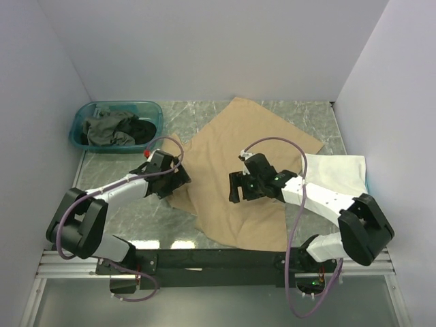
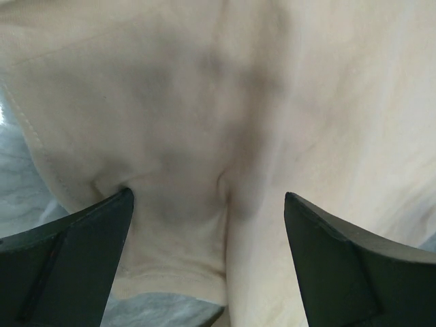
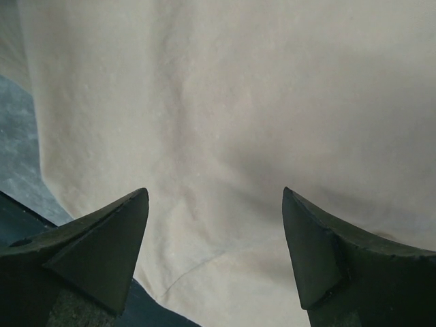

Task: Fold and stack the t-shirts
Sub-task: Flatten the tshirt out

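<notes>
Two arms reach out over the bench (image 1: 136,218), and you start at the far left corner. A teal tub (image 1: 76,129) sits there with a crumpled grey-green shirt (image 1: 105,129) in it and a black shirt (image 1: 142,129) bunched against its right side.

Move right and you meet your left pincer (image 1: 178,178), low over the left edge of the tan shirt (image 1: 231,136). On the left wrist view the pincer (image 2: 208,225) stands wide, gripping nothing. Between its fingers (image 2: 75,259) you see tan cloth (image 2: 225,102) with a soft ridge running up the middle, a stitched hem curving down the left, and grey bench (image 2: 20,184) showing beyond it. Whether the tips touch the cloth, you cannot tell.

The tan shirt itself lies spread across the middle of the bench, set at a slant, one corner pointing to the back wall.

Right again, and your right pincer (image 1: 238,187) hangs over the middle of that shirt, pointing left. The right wrist view shows it (image 3: 214,231) wide too, with nothing held, only smooth tan cloth (image 3: 238,102) between the fingers (image 3: 102,252) and a strip of bench (image 3: 17,136) at the left.

Furthest right, a white shirt (image 1: 337,174) lies flat by the wall, just beside the tan one's right edge.
</notes>
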Tool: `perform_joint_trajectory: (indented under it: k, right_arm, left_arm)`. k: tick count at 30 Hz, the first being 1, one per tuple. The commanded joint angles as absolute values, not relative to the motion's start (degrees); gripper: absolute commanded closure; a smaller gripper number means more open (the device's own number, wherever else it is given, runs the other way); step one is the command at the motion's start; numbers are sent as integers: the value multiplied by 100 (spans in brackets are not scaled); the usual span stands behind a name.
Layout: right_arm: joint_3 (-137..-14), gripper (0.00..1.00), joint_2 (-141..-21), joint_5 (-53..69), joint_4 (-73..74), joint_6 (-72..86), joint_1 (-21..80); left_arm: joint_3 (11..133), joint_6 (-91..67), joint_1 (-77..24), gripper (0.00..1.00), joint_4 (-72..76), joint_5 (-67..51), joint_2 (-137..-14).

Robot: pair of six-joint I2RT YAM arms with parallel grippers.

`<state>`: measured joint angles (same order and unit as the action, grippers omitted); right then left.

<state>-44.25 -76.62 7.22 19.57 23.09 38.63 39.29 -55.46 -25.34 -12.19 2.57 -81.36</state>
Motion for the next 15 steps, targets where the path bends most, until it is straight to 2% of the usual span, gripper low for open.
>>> perform_joint_trajectory:
  k: [1, 5, 9, 15]
  right_arm:
    - [-4359, 14, -7839, 975, 1635, 2303, 3858]
    - [-4245, 12, -7875, 1099, 1564, 2311, 4209]
    - [-4227, 11, -8094, 1186, 1512, 2460, 5270]
    - [-4683, 10, -9085, 1617, 1213, 2715, 6266]
  left_arm:
    - [3946, -5555, -2295, 0, -1678, 870, -8384]
    - [3780, -5415, -1706, 1, -1802, 826, -8359]
    - [3849, -5212, -1389, 1, -1845, 922, -8227]
    - [4113, -5001, -879, 0, -2004, 1028, -8367]
